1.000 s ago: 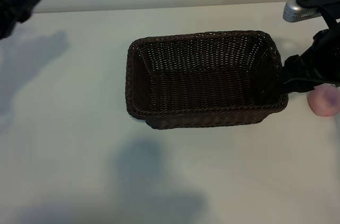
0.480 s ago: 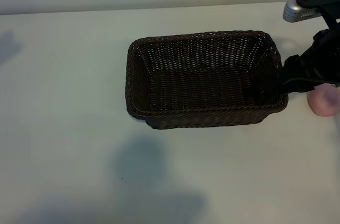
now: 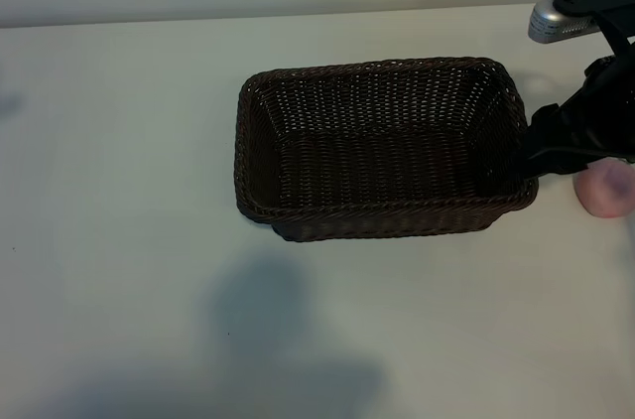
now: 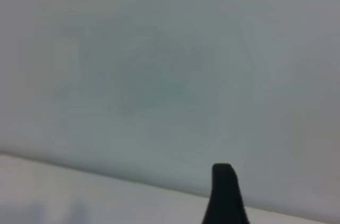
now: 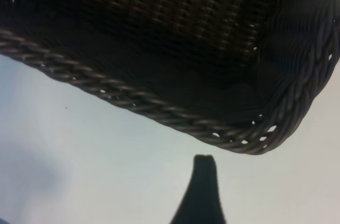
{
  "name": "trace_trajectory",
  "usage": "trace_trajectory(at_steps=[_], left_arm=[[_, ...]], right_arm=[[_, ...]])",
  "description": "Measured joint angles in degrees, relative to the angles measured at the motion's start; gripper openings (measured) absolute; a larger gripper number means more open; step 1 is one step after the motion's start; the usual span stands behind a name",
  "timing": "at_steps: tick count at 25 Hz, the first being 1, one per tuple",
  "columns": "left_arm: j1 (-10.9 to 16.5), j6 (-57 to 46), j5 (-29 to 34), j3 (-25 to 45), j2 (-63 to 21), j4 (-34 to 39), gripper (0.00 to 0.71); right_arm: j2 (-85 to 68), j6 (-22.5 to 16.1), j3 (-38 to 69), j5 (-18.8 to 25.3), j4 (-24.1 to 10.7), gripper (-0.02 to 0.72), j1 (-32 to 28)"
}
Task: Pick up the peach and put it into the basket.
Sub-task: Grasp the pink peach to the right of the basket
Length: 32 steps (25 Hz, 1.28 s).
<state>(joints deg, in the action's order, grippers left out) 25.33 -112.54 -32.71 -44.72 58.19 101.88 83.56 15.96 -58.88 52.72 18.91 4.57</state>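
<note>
**At the table's right edge: peach beside the basket, right arm poised over it**

Beside the basket's right end, just off its corner, the peach (image 3: pixel 605 189) sits on the white table (image 3: pixel 119 240), outside the wicker and near the edge of the exterior view. It is a small, round, pale pink fruit, smooth-skinned; its upper left part is hidden behind the black body of the right arm, so which way its crease or stem faces cannot be told.

Over it hangs the right gripper (image 3: pixel 580 146), angled steeply downward, with a silver-grey housing above it at the top right. From the right wrist view one dark, tapered fingertip (image 5: pixel 201 192) shows against the pale tabletop, clear of the basket's braided corner; the fingers stand well apart and nothing is held between them.

The basket (image 3: pixel 382 215) lies in the middle of the table with its long axis running left to right. It is a dark brown rectangle of tight woven wicker with rounded corners, sloping sides and a thick braided rim (image 5: pixel 133 104), and its inside holds nothing.

The left gripper is out of the exterior view; its own camera shows one dark fingertip (image 4: pixel 226 195) before a plain grey wall, its fingers spread with nothing between them.
</note>
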Motion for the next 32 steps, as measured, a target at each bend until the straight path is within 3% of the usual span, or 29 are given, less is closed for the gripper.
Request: trace_trajectory(at_steps=[4, 9, 17, 22, 32], left_arm=[[-5.4, 6.9, 3.6, 0.0, -1.0, 0.0, 0.521], [-8.0, 10.5, 8.3, 0.0, -1.0, 0.0, 0.520], [-17.2, 17.5, 11.9, 0.0, -1.2, 0.0, 0.505], [-17.8, 15.7, 14.3, 0.0, -3.7, 0.0, 0.504], [-17.8, 9.8, 14.2, 3.7, -18.3, 0.0, 0.504]], right_arm=[[0.0, 0.0, 0.0, 0.0, 0.0, 0.594, 0.0], [0.0, 0.0, 0.0, 0.0, 0.0, 0.594, 0.0], [0.0, -0.1, 0.0, 0.4, 0.0, 0.594, 0.0], [0.0, -0.1, 0.0, 1.0, 0.0, 0.594, 0.0], [0.0, -0.1, 0.0, 1.4, -0.1, 0.594, 0.0]])
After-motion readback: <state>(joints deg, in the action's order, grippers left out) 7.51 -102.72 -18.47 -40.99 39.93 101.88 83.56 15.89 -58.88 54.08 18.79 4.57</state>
